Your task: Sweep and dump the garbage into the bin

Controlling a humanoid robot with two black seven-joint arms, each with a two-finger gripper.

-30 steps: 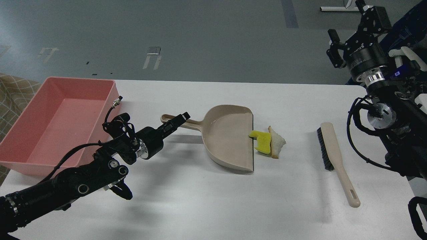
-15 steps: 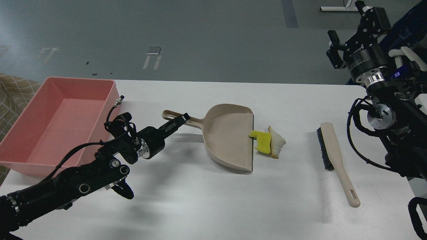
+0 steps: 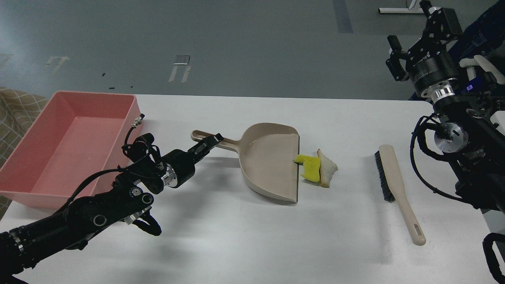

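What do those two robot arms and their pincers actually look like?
Both arms are black, built from chunky rounded segments with silver metal rings at the joints and loose black cables looped alongside. The left pincer is slim and dark. The right pincer is bulkier, with blocky black fingers and small white lettering on its round wrist.

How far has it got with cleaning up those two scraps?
Hardly started. The yellow chunk and the bread wedge lie on the table at the dustpan lip, the chunk just overlapping the edge. The pink bin holds nothing. The left fingers are at the dustpan handle. The brush lies untouched, with the right gripper raised away. Sweeping and dumping remain.
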